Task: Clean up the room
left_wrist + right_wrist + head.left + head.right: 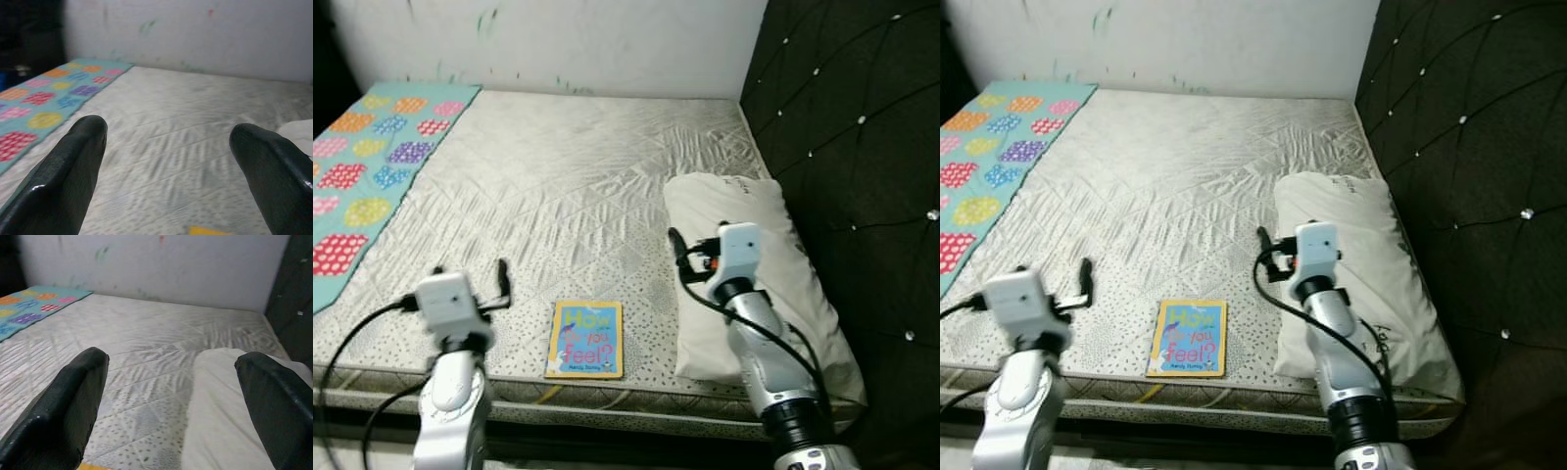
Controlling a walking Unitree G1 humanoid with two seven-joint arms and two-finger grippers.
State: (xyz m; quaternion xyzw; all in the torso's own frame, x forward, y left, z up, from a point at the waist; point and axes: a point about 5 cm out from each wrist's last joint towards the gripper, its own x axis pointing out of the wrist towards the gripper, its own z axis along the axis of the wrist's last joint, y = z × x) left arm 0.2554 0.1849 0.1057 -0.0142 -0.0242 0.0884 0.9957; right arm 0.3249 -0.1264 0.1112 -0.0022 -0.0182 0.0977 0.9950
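**Both tools wide and empty over the bed, book at the near edge**

You are looking down at a bed [568, 186] with a pale quilted mattress. The book [584, 339], yellow-bordered with a blue cover, lies flat on the mattress close to the near edge, at about 6 o'clock in your head views. It sits between your two arms and touches neither of them.

Your left tool [168, 161] hovers above the mattress at about 8 o'clock, just beside the book on its left. Its two black fingers [73, 166] stand wide apart with nothing between them. In the left wrist view a yellow corner of the book shows low between the fingers.

Your right tool [171, 396] hovers at about 4 o'clock, over the seam where the mattress meets the white pillow [754, 284]. Its fingers [68, 406] are also spread wide and hold nothing. The pillow lies lengthwise along the right side of the bed, just beside the book's right edge but apart from it.

A teal blanket [367, 166] with coloured dotted circles lies along the left side of the bed, at about 10 o'clock, well apart from the book. A dark tufted headboard [862, 147] rises at 2 o'clock, and a white wall [558, 39] with faint green marks runs across at 12 o'clock.
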